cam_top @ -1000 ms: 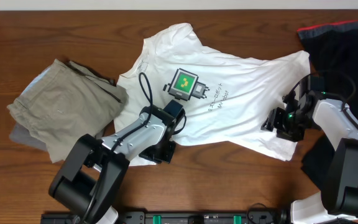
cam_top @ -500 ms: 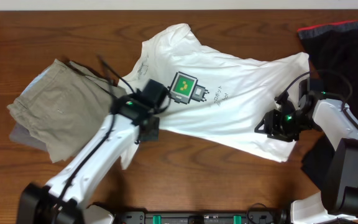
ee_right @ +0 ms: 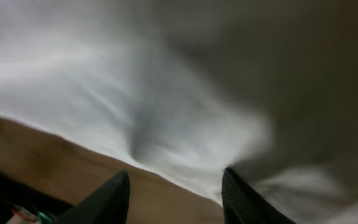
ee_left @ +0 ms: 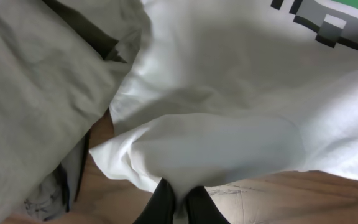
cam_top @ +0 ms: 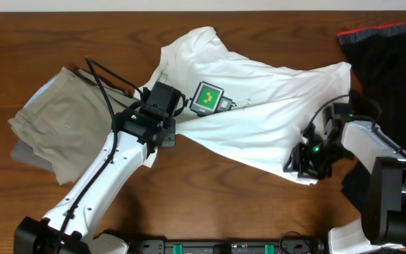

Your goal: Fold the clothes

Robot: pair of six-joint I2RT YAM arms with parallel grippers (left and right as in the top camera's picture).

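A white short-sleeved cotton T-shirt with a green robot print [cam_top: 280,116] lies crumpled on the brown wooden surface [cam_top: 217,204]. The left claw [ee_left: 179,199] pinches its lower edge, mid-fold. The right claw [ee_right: 176,186], half open at the hem, likely must close next.

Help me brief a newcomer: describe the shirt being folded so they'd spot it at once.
On the brown wooden table, look to the middle, between a khaki garment on the left and a black garment with a red stripe at the right edge. The crumpled white T-shirt lies there; only it is white and bears a small green-and-grey robot print.
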